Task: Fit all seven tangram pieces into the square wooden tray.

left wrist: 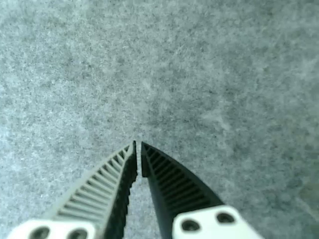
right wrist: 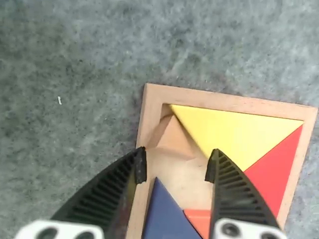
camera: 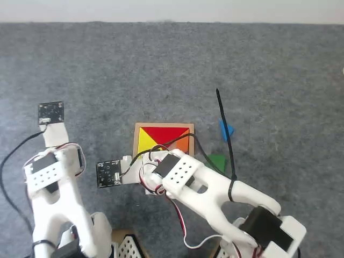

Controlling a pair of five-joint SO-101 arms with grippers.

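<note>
The square wooden tray (camera: 136, 141) lies mid-table and holds a yellow triangle (camera: 145, 141), a red triangle (camera: 166, 133) and an orange piece (camera: 183, 145). In the right wrist view the tray (right wrist: 149, 102) shows the yellow triangle (right wrist: 234, 132), the red triangle (right wrist: 274, 172), a dark blue triangle (right wrist: 162, 211), an orange piece (right wrist: 197, 219) and a pale tan triangle (right wrist: 172, 138). My right gripper (right wrist: 177, 167) hangs open over the tray's corner, holding nothing. My left gripper (left wrist: 138, 147) is shut, empty, above bare carpet. A blue piece (camera: 226, 129) and a green piece (camera: 217, 161) lie right of the tray.
Grey carpet (camera: 107, 70) covers the table. The right arm (camera: 204, 188) covers the tray's near part, with a black cable (camera: 224, 126) rising past the blue piece. The left arm (camera: 54, 177) stands at the left, well away from the tray.
</note>
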